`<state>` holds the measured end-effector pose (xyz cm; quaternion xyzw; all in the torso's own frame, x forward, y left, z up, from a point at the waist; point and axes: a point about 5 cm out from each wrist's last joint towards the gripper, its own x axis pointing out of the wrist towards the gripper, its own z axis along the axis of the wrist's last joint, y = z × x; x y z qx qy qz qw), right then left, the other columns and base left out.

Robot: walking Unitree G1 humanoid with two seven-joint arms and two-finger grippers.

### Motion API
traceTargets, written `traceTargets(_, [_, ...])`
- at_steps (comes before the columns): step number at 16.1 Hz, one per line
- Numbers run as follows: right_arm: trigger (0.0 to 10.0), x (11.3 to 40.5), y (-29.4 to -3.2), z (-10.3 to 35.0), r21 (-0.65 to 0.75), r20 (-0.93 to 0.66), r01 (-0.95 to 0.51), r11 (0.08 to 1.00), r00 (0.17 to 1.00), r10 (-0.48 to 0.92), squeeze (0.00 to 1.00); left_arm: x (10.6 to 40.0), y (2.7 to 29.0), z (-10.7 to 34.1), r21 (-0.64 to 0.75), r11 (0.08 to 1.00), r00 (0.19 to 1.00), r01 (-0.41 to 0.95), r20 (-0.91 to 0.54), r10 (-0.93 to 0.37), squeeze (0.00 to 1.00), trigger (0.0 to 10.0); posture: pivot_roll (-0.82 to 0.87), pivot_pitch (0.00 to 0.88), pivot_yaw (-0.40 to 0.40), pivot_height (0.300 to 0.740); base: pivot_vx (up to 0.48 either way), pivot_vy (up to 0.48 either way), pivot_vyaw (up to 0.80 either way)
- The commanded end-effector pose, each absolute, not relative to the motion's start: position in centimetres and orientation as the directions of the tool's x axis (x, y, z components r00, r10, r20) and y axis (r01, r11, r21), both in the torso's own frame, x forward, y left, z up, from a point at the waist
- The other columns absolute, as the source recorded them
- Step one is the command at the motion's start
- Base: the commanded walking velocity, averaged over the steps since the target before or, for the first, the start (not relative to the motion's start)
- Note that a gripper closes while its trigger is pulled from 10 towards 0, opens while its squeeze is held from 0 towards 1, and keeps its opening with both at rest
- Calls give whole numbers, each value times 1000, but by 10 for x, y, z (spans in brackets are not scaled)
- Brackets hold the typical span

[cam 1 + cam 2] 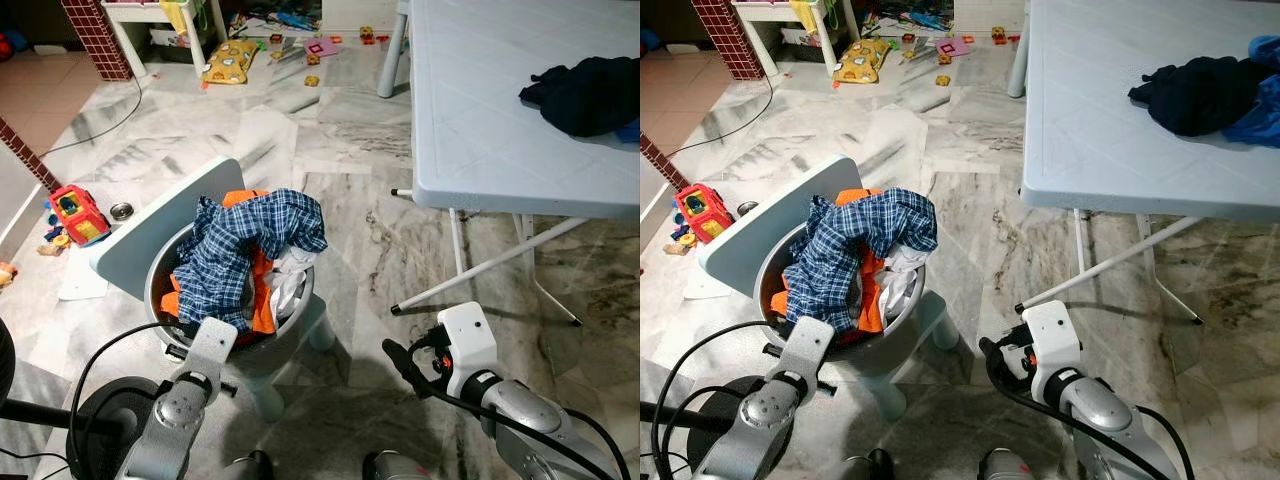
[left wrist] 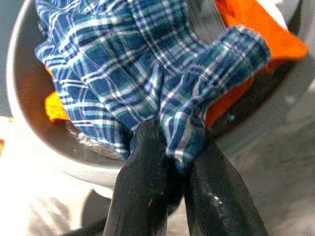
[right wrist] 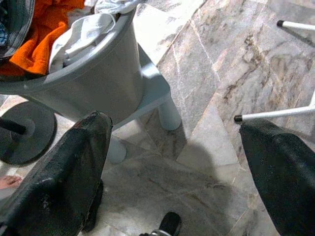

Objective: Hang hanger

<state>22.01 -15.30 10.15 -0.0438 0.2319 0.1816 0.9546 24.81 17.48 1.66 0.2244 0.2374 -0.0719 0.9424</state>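
From the left eye view, a grey basin (image 1: 170, 262) piled with laundry sits on a small stool (image 1: 300, 345) on the marble floor (image 1: 350, 200), and the left gripper (image 1: 188, 345) is down at its near rim, buried in the blue plaid shirt (image 1: 245, 240) that tops the heap over an orange garment (image 1: 262, 290). The right eye view gives the same scene, with the right gripper (image 1: 1002, 362) hovering over bare floor beside the stool, and a white folding table (image 1: 1110, 120) to the right carrying a dark garment (image 1: 1190, 92). No hanger can be made out anywhere, so where the task's thing is I cannot tell. Now the left wrist view, and here's what the head cameras can't settle: the two black fingers (image 2: 142, 187) are pinched tight on a fold of the plaid shirt at the basin's edge, cloth squeezed between them. The right wrist view settles the other side: its fingers (image 3: 59, 177) stand wide apart, holding nothing, with the basin wall, a white cloth (image 3: 78, 34) and the stool leg ahead. My read: the step is lifting that shirt out, so pull straight up and slowly, keeping the pinch firm, so the tangled orange piece stays behind and the basin doesn't tip off the stool.
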Motion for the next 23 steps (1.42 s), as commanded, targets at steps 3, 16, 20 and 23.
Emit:
traceTargets(3, [10000, 226, -151, 100, -11, -455, -385, 923, 824, 339, 0, 239, 176, 21, 503, 801, 878, 325, -475, -58, 1000, 10000, -218, 131, 33, 740, 0, 0, 0])
traceTargets(16, [10000, 229, -143, 95, 13, -464, -432, 902, 797, 388, 0, 254, 173, 56, 639, 510, 814, 576, -509, -282, 1000, 10000, -203, 119, 33, 740, 0, 0, 0])
traceTargets(20, [10000, 229, -142, 95, 12, -464, -433, 901, 796, 389, 0, 269, 170, 51, 450, 539, 676, 712, -646, -354, 1000, 10000, -215, 121, 42, 740, 0, 0, 0])
traceTargets(23, [10000, 228, -142, 95, 9, -465, -435, 900, 795, 389, 0, 278, 171, 58, 446, 524, 664, 726, -655, -361, 1000, 10000, -213, 120, 49, 740, 0, 0, 0])
